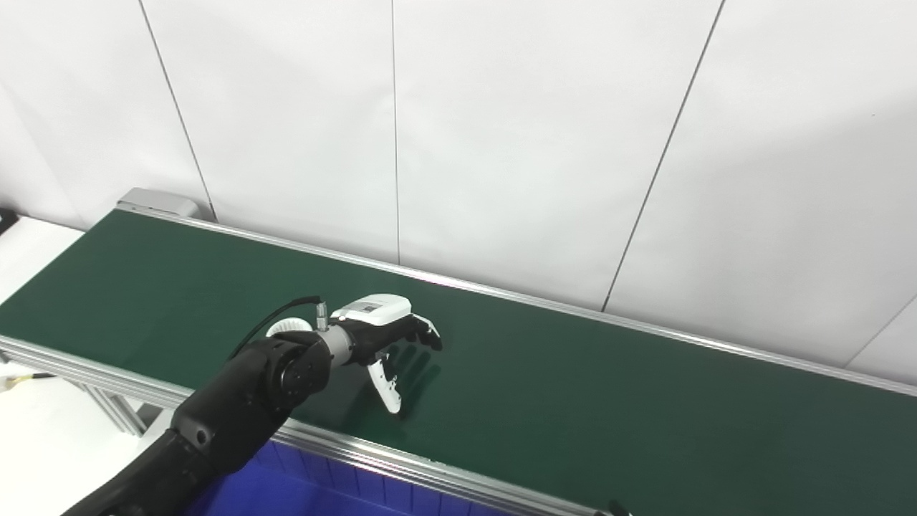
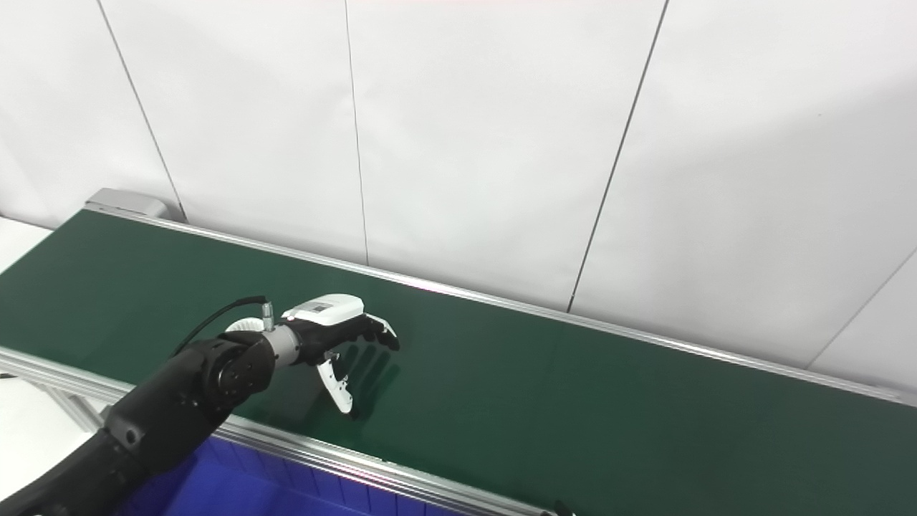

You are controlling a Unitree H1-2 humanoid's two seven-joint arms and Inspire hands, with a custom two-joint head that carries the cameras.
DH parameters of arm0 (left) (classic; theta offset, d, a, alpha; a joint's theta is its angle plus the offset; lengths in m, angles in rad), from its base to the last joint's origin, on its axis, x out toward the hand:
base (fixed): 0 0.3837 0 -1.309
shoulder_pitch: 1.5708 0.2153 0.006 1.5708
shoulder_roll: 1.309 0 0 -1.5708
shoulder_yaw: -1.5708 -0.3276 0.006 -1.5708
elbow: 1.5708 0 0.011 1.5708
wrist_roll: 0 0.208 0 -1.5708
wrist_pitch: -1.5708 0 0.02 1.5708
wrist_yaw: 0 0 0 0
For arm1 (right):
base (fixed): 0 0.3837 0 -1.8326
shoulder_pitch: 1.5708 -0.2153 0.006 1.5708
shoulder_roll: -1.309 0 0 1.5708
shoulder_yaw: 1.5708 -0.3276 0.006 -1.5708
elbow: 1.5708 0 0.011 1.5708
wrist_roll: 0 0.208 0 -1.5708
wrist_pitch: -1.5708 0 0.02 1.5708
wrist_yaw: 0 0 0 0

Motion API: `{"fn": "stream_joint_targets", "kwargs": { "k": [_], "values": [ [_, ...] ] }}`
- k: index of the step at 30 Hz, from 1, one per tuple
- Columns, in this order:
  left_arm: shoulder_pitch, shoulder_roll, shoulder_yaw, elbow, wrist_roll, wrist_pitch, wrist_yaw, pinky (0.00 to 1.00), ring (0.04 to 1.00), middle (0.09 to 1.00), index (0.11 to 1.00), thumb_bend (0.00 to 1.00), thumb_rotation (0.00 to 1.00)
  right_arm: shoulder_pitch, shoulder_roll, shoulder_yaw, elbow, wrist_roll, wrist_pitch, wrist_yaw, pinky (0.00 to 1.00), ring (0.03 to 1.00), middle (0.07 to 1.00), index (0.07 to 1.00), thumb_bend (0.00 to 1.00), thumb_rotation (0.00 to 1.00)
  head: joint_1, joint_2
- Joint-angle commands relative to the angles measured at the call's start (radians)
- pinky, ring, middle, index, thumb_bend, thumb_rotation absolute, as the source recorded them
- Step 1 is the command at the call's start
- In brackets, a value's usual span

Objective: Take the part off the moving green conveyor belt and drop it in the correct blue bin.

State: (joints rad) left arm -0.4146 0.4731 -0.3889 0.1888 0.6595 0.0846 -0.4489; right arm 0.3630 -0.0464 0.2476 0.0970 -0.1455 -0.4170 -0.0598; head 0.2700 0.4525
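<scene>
My left hand [image 1: 383,333] reaches out over the green conveyor belt [image 1: 573,387], near its front half. Its fingers are spread forward and the thumb points down, and it holds nothing. A white round toothed part [image 1: 289,327] lies on the belt just behind the wrist, mostly hidden by the forearm; it also shows in the right eye view [image 2: 240,325]. The hand is past the part, to its right. A blue bin [image 1: 315,491] sits below the belt's front rail, under my left arm. My right hand is not in view.
The belt runs from far left to near right between aluminium rails [image 1: 401,466]. White wall panels stand right behind it. A grey end cap [image 1: 157,201] closes the belt's far left end. A small dark tip [image 1: 616,509] shows at the bottom edge; I cannot tell what it is.
</scene>
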Motion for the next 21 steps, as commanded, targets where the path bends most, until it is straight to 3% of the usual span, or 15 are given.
{"fn": "stream_joint_targets", "kwargs": {
  "k": [1,21],
  "values": [
    [-0.051,0.024,0.012,-0.034,0.014,-0.007,0.010,0.75,0.808,0.820,0.766,0.90,0.00,0.002,0.008,0.002,-0.031,0.000,-0.052,-0.010,0.73,0.825,0.868,0.929,0.27,0.75,0.000,0.001],
    [-0.055,0.026,0.019,-0.023,0.037,-0.014,0.019,0.77,0.825,0.825,0.768,0.90,0.00,-0.006,0.012,0.002,-0.017,-0.008,-0.052,-0.018,0.72,0.818,0.861,0.919,0.28,0.76,-0.009,-0.008]
  ]
}}
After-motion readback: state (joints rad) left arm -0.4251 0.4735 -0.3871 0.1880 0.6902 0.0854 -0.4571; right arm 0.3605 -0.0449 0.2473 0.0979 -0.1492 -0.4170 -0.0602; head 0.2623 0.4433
